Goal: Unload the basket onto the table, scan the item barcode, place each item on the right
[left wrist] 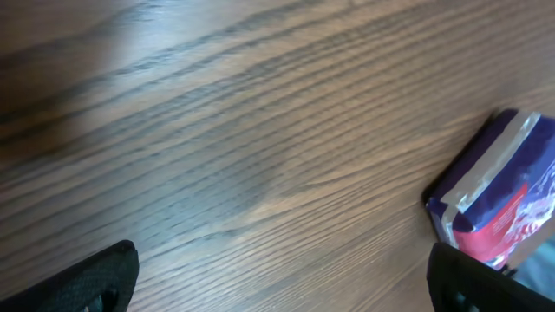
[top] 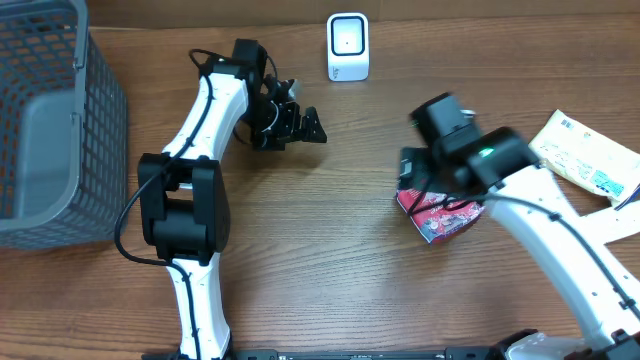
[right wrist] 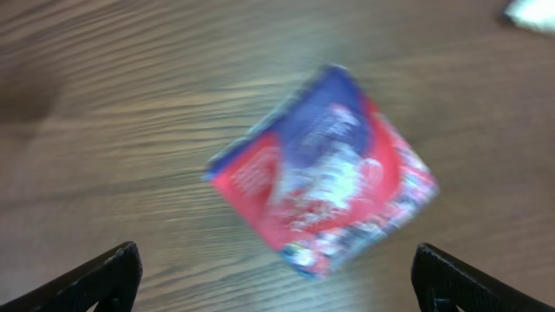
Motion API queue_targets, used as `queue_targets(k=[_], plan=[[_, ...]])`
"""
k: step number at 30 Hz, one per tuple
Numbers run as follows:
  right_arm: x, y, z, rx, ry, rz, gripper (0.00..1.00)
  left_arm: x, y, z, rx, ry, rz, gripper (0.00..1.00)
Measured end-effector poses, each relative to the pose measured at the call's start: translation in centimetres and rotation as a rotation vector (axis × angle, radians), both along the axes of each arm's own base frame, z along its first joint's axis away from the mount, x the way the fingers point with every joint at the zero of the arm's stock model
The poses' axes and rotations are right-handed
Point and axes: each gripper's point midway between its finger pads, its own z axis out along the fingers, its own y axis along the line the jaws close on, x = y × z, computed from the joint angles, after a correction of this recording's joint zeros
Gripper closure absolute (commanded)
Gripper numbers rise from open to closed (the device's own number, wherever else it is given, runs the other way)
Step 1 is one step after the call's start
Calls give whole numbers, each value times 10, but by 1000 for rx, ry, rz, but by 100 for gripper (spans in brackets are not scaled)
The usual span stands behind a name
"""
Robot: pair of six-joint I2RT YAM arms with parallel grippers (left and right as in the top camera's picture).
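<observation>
Table [top: 330,250] wood-grain, matt; red packet [right wrist: 325,173] glossy, probably plastic film.

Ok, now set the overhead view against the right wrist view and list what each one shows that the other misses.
Overhead only: the grey mesh basket at the left edge, the white scanner at the far edge, the left gripper, open and empty, and a pale packet at the right. Right wrist only: the whole top face of the red-and-blue packet, blurred, with the right gripper open around it, holding nothing. Both: that packet on the wooden table.
</observation>
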Motion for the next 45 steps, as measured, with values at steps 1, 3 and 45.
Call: queue_targets(k=[1, 3, 45], plan=[[1, -8, -1, 14, 11, -34, 0, 0, -2, 0, 2, -5, -10, 0], [7, -23, -5, 61, 28, -84, 0, 0, -5, 0, 3, -13, -21, 0], [14, -63, -152, 683, 45, 34, 96, -17, 7, -7, 90, 47, -40, 0]])
